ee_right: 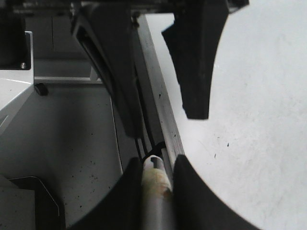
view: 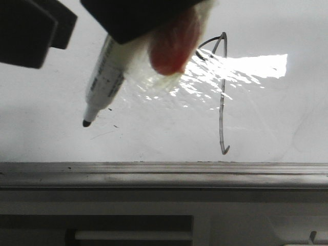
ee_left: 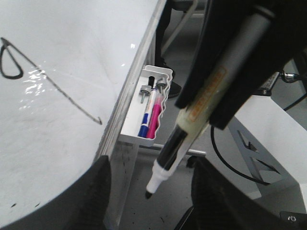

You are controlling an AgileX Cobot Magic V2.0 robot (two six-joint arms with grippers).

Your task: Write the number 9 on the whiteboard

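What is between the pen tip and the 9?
Only bare whiteboard with glare and specks lies between the pen tip and the 9, in the front view.
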